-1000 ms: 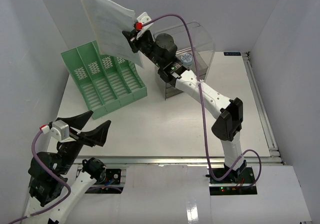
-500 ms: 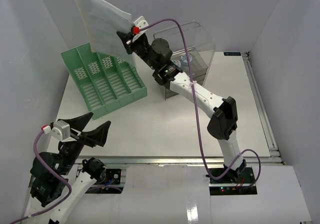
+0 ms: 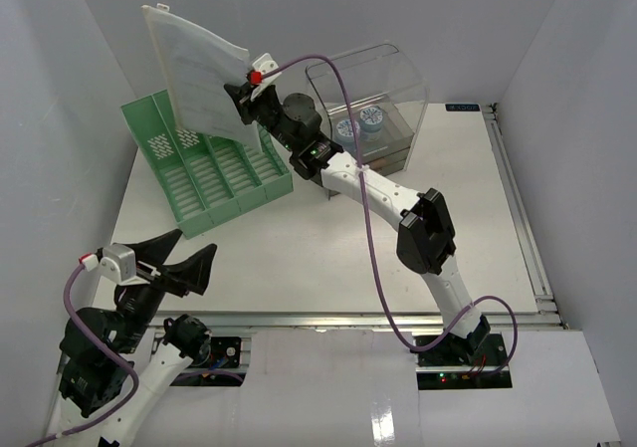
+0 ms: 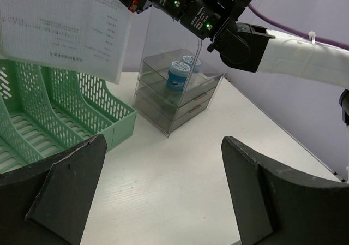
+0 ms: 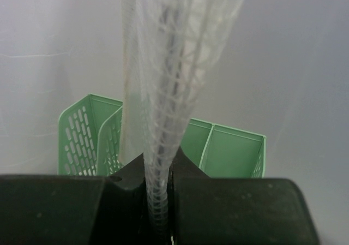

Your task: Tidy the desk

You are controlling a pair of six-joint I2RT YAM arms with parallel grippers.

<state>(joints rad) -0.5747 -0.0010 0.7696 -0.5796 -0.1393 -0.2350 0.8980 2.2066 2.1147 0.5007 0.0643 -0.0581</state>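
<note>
Right tool (image 3: pixel 240 104) clamped on mesh document pouch (image 3: pixel 194 69), held upright above green rack (image 3: pixel 204 178) at desk (image 3: pixel 328 258) far-left corner. Left tool (image 3: pixel 197 241) spread wide, empty, over desk's near-left corner. Desk lies below both tools.

Right claw (image 3: pixel 241 103) clamped — raised, left claw (image 3: pixel 183 255) agape

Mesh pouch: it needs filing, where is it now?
The pouch is upper left in the top view, held by the right hand above the green file rack.
</note>
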